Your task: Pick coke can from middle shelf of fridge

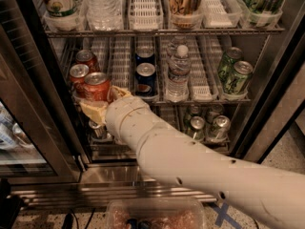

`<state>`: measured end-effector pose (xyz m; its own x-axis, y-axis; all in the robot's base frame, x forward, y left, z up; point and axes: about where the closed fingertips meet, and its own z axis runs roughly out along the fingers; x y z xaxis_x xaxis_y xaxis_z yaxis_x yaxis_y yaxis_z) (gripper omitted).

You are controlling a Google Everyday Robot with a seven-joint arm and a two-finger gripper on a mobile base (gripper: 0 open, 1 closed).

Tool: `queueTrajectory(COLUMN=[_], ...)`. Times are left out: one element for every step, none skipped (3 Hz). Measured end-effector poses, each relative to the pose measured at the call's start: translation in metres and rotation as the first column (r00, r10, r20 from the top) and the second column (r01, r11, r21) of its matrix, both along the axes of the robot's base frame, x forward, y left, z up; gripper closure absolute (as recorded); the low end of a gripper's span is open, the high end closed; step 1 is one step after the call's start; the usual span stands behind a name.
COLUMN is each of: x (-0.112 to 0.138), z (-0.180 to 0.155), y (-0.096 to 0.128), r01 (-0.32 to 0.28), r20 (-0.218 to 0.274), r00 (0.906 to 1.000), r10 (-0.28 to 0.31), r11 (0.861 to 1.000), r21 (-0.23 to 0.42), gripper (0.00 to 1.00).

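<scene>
The gripper (104, 102) is right in at the left end of the middle shelf (200, 100), and its jaws look clamped on the front coke can (96, 86), one yellowish pad low on the left and the other tucked against the right side. The can sits at the shelf's front lip, with two more red cans (79, 73) just behind it in the same lane. The call now, I'd say, is a straight, level pull towards the camera. Keep the can upright, don't swing left into the fridge (45, 94) frame, and lift just enough to clear the lip without dragging the neighbours along. Across that tier, the next lane is empty, the one after holds the Pepsi cans (145, 75), then a water bottle (178, 73), then green cans (236, 75) far right, all in white slotted trays. Up top are taller bottles and cups, and down below silver-topped cans (209, 125) sit behind the white arm (190, 166).
</scene>
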<state>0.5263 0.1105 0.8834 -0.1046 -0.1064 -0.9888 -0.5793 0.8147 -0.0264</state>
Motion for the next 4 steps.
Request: queueTrajectory(x=[-0.001,0.001,0.000,-0.018], z=[0.008,0.020,0.022,0.021], y=[-0.002,-0.020,-0.033,-0.037], r01=[-0.098,-0.186,-0.271,-0.359], r20=[-0.070,-0.086,-0.120,-0.168], r00=[0.9920,0.9753,0.9445,0.9009], r10=[0.105,0.204,0.306,0.400], r11=[0.991,0.966,0.932,0.905], r21=[0.089,0.180,0.241,0.228], gripper=[1.00,1.00,1.00,1.00])
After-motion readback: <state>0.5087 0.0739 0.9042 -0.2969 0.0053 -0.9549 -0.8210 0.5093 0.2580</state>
